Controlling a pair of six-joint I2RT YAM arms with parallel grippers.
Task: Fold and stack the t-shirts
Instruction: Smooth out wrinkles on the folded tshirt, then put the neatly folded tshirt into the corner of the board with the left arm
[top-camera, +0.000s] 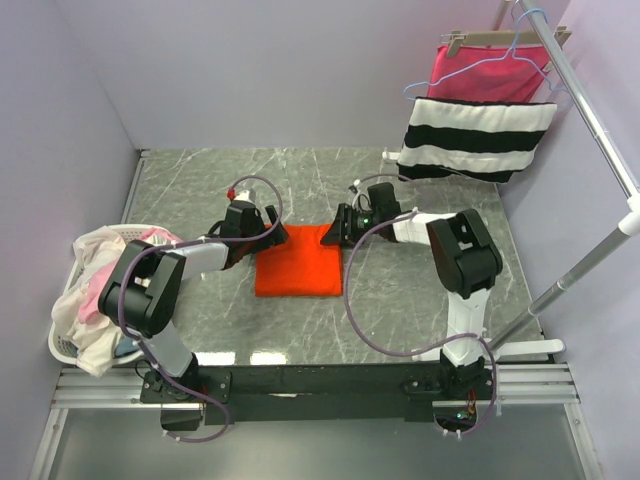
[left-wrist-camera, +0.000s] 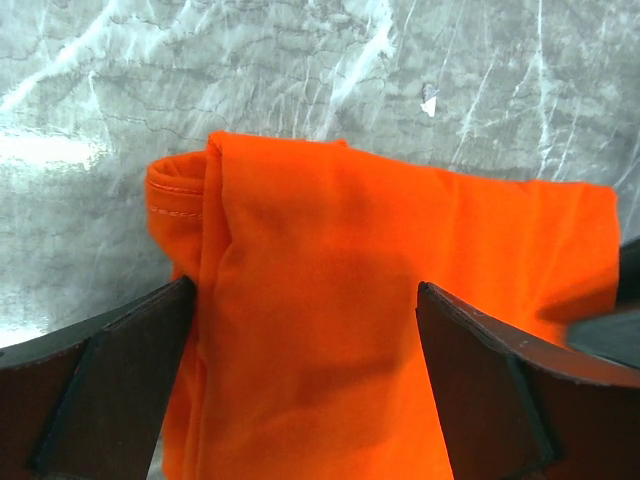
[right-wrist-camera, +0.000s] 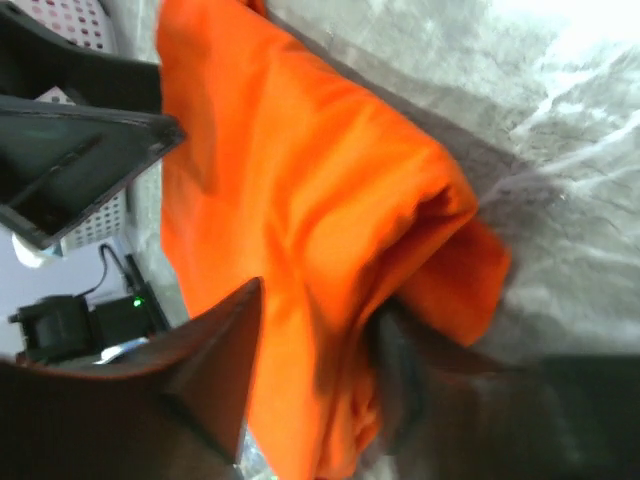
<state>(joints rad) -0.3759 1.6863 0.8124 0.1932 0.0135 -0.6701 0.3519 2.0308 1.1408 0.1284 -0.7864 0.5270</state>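
**1. Work piece.** The plain bright orange-red t-shirt (top-camera: 298, 265) of soft cloth lies folded into a compact, roughly square bundle. It sits at the centre of the grey marbled surface (top-camera: 430, 180), between the two arms. In the left wrist view the orange-red t-shirt (left-wrist-camera: 330, 260) shows a stitched hem rolled at its left edge and a straight fold along its far side.

**2. Left arm (top-camera: 150, 290).** The left jaws are positioned at the far left corner of the bundle and stand wide apart. The two brown padded fingers (left-wrist-camera: 110, 380) straddle the cloth. The cloth lies in the gap between them and is not pinched.

**3. Right arm (top-camera: 465, 255).** The right jaws are positioned at the far right corner of the bundle and stand partly apart. A thick fold of the orange-red t-shirt (right-wrist-camera: 300, 180) lies between the fingers (right-wrist-camera: 200, 390). One finger is blurred and half covered by cloth. It cannot be told whether the right jaws press on the fold or merely surround it.

**4. Other items.**
- Cream-white and pale pink garments (top-camera: 95, 270) are heaped in a white perforated plastic basket (top-camera: 60, 345). The basket stands at the left edge of the surface, just beside the left arm and apart from the folded bundle.
- A pink cloth and a separate cloth with broad black and white stripes (top-camera: 480, 140) hang from a metal rail (top-camera: 590, 110) at the far right.
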